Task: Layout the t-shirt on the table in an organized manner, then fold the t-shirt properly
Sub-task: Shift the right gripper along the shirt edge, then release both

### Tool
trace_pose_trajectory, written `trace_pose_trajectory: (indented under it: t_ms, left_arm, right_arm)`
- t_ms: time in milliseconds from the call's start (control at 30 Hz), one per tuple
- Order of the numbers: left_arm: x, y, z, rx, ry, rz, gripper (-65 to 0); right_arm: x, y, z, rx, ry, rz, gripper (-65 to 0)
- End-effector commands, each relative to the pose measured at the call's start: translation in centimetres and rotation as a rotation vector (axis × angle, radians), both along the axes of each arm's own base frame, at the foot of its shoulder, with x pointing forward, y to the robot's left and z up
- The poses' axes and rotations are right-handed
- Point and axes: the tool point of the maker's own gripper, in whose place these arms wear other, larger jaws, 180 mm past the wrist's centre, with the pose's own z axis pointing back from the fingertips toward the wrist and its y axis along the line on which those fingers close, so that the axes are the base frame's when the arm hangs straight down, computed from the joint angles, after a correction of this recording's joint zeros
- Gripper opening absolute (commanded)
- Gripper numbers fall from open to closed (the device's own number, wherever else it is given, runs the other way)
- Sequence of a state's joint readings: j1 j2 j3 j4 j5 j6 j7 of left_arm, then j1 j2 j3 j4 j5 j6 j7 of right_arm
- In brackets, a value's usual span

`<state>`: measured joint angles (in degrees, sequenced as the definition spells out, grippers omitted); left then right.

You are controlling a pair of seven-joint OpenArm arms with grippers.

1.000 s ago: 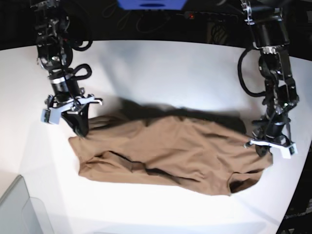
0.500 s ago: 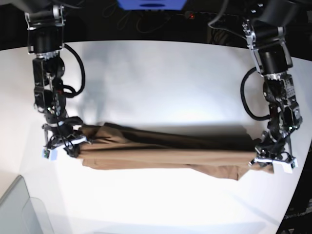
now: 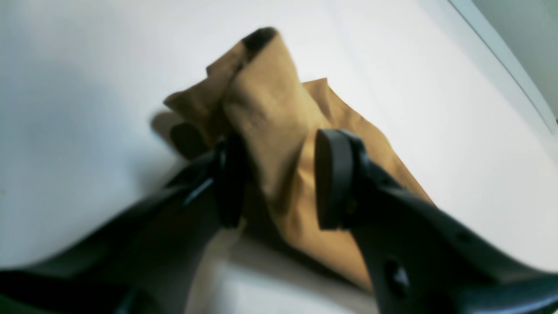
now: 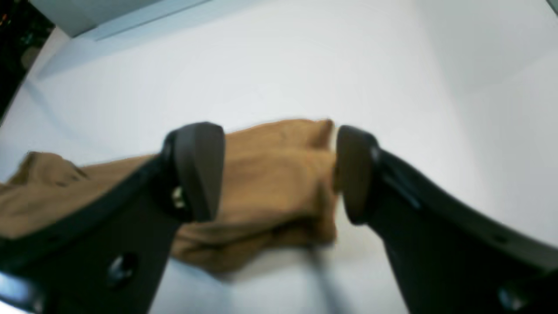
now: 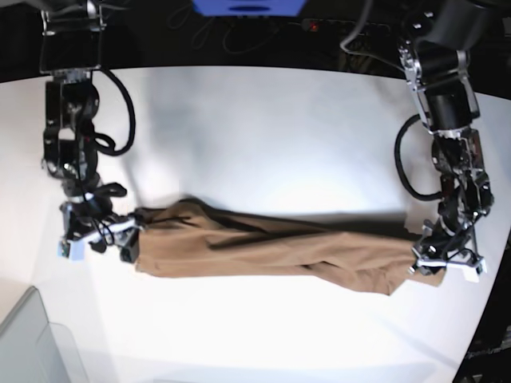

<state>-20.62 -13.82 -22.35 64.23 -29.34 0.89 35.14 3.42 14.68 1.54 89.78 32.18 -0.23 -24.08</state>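
Note:
The tan-brown t-shirt [image 5: 271, 247] lies on the white table [image 5: 255, 120] as a long, narrow, bunched band running left to right. My right gripper [image 5: 100, 239] stands at the band's left end. In the right wrist view its jaws [image 4: 279, 174] are wide apart, with the shirt's end [image 4: 261, 196] lying loose between them. My left gripper [image 5: 447, 267] is at the band's right end. In the left wrist view its fingers [image 3: 279, 181] stand apart around a raised fold of the t-shirt [image 3: 270, 104], not pinching it.
A translucent grey bin [image 5: 32, 343] sits at the near left corner. Beyond the table's far edge are a blue object [image 5: 247, 6] and dark cables. The table's curved edge [image 5: 487, 319] runs close by my left gripper.
Both grippers have gone from shut on the shirt's ends to open. The shirt, spread broad a second ago, was drawn into a narrow band and now rests slack on the table.

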Motion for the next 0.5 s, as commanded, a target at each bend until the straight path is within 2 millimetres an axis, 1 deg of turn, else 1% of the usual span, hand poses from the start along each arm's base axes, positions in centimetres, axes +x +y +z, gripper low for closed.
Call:
trace_pose_trajectory:
  t_ms: [0, 67, 133, 200, 333, 467]
  left_arm:
    - [1.3, 0.8, 2.7, 0.023, -0.075, 0.008, -39.4]
    - [1.3, 0.9, 2.8, 0.023, -0.077, 0.01, -39.4]
    - [1.3, 0.9, 2.8, 0.023, -0.078, 0.011, -39.4]
    - [1.3, 0.9, 2.8, 0.023, -0.078, 0.011, -39.4]
    - [1.4, 0.7, 2.7, 0.022, -0.079, 0.007, -39.4]
    - [1.4, 0.6, 2.7, 0.021, -0.079, 0.007, -39.4]
  right_arm:
    - [0.0, 0.7, 1.5, 0.024, -0.056, 0.007, -21.5]
    - [-1.8, 1.2, 0.2, 0.05, -0.025, -0.008, -21.3]
    - [-3.0, 2.1, -1.4, 0.078, 0.014, -0.01, -21.3]
    - [-3.6, 2.8, -2.7, 0.107, 0.046, -0.016, -21.3]
    - [-3.7, 4.0, -4.9, 0.124, 0.102, 0.002, -21.3]
    - [-3.5, 6.4, -6.4, 0.127, 0.146, 0.063, -21.3]
